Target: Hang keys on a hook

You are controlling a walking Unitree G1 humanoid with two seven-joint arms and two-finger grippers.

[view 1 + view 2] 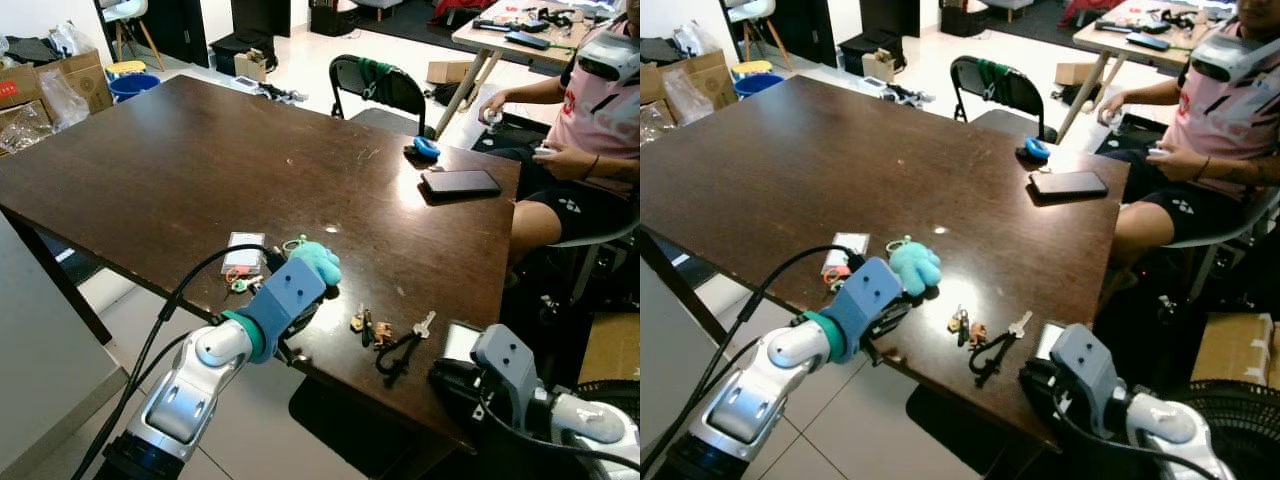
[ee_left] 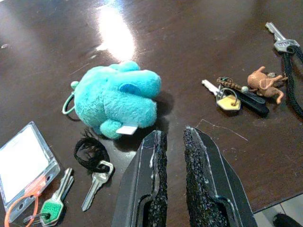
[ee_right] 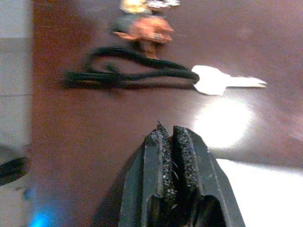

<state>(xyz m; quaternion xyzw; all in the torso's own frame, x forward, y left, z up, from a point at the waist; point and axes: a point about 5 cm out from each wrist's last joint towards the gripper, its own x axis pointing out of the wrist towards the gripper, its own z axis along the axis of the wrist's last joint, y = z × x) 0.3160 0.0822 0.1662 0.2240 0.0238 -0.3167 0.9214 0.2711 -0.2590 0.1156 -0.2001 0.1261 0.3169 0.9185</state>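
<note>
We see a black phone and blue mouse on the dark table; a black chair behind; a seated person beside.

I saw a dark brown table, a turquoise plush, a green key tag, a black cord with a silver key, a black phone, and a person's pink shirt.
</note>
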